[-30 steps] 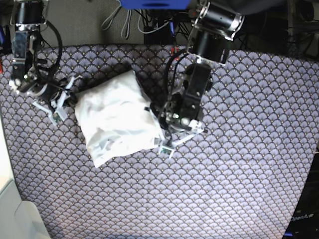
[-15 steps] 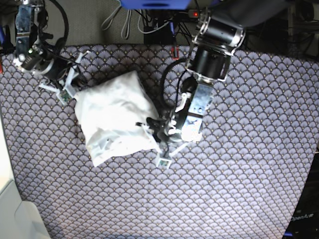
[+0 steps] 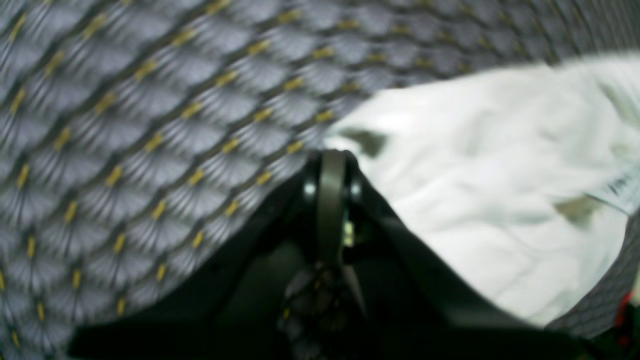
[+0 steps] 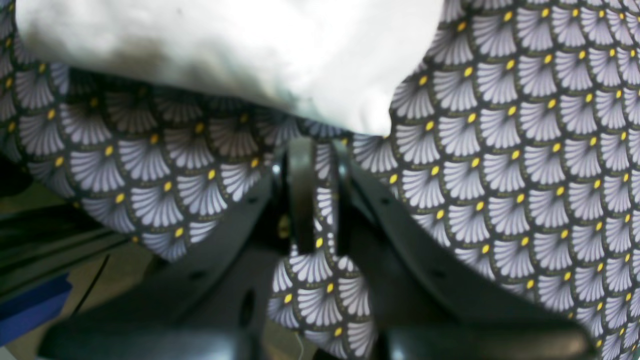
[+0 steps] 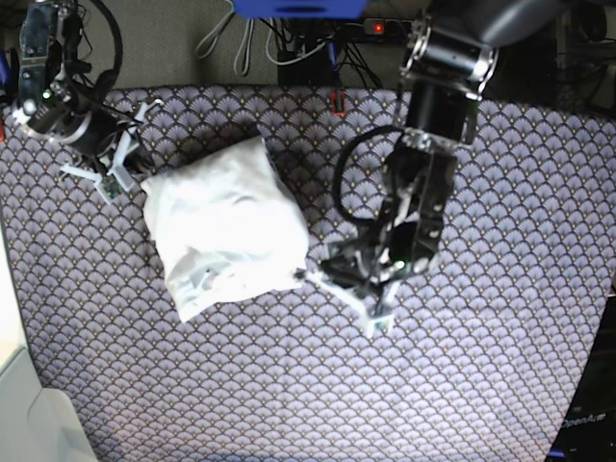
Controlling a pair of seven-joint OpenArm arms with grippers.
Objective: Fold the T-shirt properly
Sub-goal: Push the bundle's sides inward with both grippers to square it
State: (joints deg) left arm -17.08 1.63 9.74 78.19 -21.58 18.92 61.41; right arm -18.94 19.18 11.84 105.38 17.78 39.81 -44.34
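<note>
The white T-shirt lies as a folded, wrinkly bundle left of the table's middle. My left gripper is just off the bundle's lower right corner, not touching it. In the blurred left wrist view that gripper looks shut and empty, with the T-shirt to its right. My right gripper is just beyond the bundle's upper left corner. In the right wrist view it has a narrow gap with only tablecloth showing through, and the T-shirt's edge lies just ahead of it.
A grey scale-patterned tablecloth covers the table. Cables and a power strip lie beyond the far edge, with a small red item on it. A white object sits at the front left corner.
My left gripper has drawn off the T-shirt's right edge, down and to the right. My right gripper has moved up and away from the left edge. The bundle has stayed put.
</note>
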